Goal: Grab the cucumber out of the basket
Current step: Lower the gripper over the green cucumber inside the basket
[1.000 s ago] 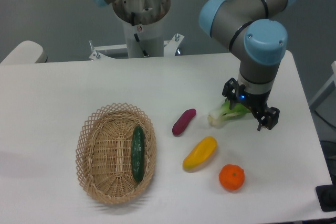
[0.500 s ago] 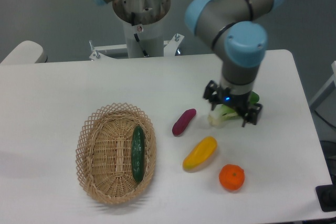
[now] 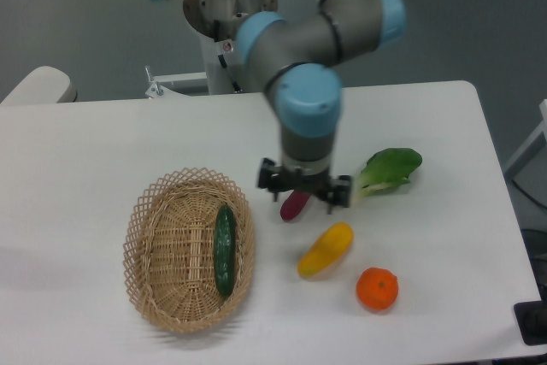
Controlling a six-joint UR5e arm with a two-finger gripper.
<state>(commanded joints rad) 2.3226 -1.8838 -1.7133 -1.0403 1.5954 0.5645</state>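
The purple vegetable (image 3: pixel 295 205) lies directly under my gripper (image 3: pixel 304 193), partly hidden by it. The yellow vegetable (image 3: pixel 326 250) sits at my five o'clock, the orange (image 3: pixel 377 288) beyond it, and the bok choy (image 3: pixel 389 169) at my three o'clock. My fingers are spread wide and hold nothing. The cucumber (image 3: pixel 225 250) lies lengthwise in the basket (image 3: pixel 150 245), at my eight o'clock, on the table (image 3: pixel 102 151).

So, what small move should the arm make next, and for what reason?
Probably keep travelling left until the gripper is above the cucumber. The gripper hangs over the purple vegetable, outside the basket, and appears to hold nothing. The cucumber lies lengthwise in the basket, untouched, so descending now would miss it.
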